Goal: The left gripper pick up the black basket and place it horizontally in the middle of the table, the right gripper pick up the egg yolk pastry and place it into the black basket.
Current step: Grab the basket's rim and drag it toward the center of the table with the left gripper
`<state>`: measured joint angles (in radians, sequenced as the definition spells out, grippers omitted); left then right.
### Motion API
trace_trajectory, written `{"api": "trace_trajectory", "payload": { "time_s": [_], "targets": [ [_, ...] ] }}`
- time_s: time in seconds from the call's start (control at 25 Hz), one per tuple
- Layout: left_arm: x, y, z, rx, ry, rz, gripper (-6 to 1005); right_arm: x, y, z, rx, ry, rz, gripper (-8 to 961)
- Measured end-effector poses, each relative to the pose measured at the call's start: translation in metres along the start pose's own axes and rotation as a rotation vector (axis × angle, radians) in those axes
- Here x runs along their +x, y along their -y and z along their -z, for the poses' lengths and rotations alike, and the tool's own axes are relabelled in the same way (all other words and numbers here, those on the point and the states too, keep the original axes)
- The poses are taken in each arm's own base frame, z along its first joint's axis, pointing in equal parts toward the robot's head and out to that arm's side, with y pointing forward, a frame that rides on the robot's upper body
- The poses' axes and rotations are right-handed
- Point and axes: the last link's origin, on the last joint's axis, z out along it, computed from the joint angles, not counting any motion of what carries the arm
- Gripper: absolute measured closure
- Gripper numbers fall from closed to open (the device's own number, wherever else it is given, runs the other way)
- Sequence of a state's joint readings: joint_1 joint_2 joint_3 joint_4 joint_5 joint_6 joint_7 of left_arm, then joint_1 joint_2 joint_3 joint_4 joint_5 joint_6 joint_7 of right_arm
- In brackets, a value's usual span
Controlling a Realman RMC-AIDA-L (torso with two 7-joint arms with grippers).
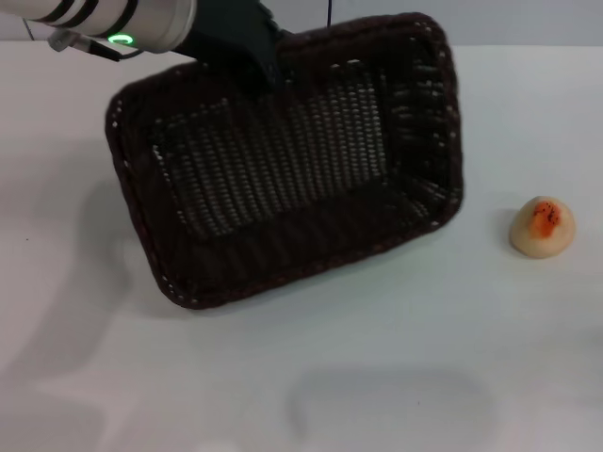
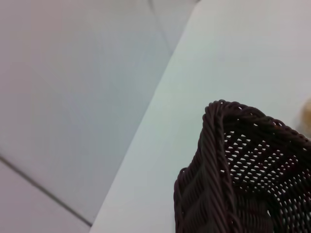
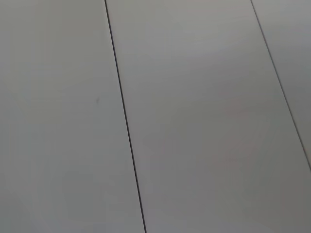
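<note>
The black basket (image 1: 283, 169) is a large dark woven basket, tilted and skewed over the middle of the white table (image 1: 377, 377), with its shadow on the table to its left. My left gripper (image 1: 267, 68) comes in from the far left and is shut on the basket's far rim. A corner of the basket (image 2: 233, 170) shows in the left wrist view. The egg yolk pastry (image 1: 542, 226), cream with an orange patch, lies on the table to the right of the basket, apart from it. My right gripper is out of view.
The table's far edge (image 1: 528, 45) runs just behind the basket. The right wrist view shows only grey panels with dark seams (image 3: 124, 116). Bare tabletop lies in front of the basket and around the pastry.
</note>
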<state>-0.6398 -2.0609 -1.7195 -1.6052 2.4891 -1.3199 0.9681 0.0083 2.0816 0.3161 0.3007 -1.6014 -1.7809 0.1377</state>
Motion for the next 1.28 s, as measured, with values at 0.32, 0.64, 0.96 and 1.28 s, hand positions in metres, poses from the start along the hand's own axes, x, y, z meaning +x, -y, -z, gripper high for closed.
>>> {"api": "trace_trajectory", "payload": {
  "time_s": [0.32,0.64,0.96,1.28],
  "targets": [
    [0.011,-0.012,0.003,-0.109,-0.025,-0.056,804,-0.001,0.000,0.001,0.000,0.006,0.000,213],
    [0.015,-0.022,0.002,-0.198,-0.037,-0.067,805,-0.001,0.001,0.001,0.001,0.004,0.003,215],
    [0.013,-0.032,-0.025,-0.310,-0.019,-0.057,807,-0.001,-0.001,0.002,-0.010,0.000,0.001,216],
    [0.008,-0.030,-0.061,-0.371,0.056,0.001,808,0.000,-0.001,0.001,-0.012,0.001,-0.001,218]
  ]
}}
